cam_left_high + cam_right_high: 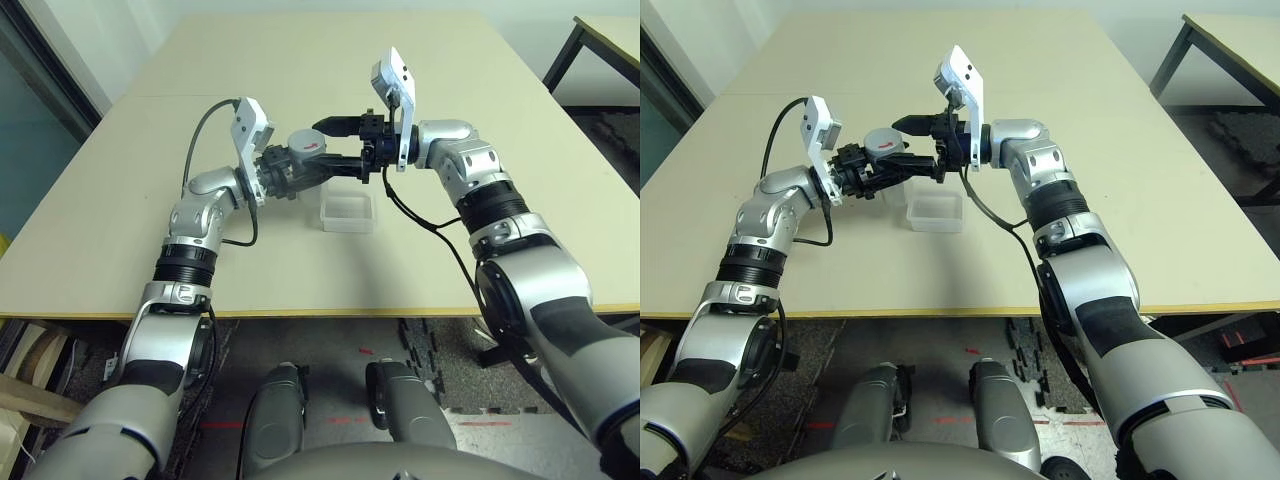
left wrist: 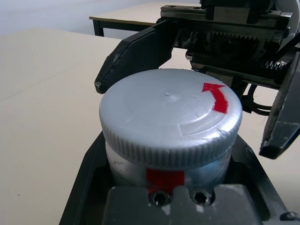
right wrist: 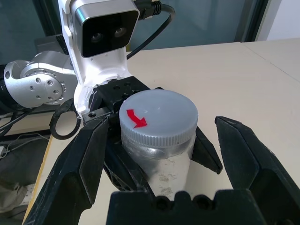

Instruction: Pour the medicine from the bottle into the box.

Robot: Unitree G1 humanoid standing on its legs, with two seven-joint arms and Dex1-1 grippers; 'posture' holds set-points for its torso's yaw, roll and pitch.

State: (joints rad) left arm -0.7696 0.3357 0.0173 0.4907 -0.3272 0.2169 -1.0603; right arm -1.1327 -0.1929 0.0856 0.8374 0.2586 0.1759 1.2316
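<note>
In the left wrist view, the cap (image 2: 166, 117) at the centre of the frame looks like grey plastic, smooth and softly shiny on top, finely ridged around its side, with a flat red arrow. Below it, the bottle (image 2: 126, 169) has a glossy, silvery-looking wall. In the right wrist view, the right gripper (image 3: 157, 164) at the lower left and lower right shows matt black fingers with scuffed edges. The box (image 1: 347, 212), near the centre of the left eye view, is translucent plastic. The tabletop (image 1: 290, 270) looks smooth and matt; the forearms have a satin, metallic-looking silver finish.
</note>
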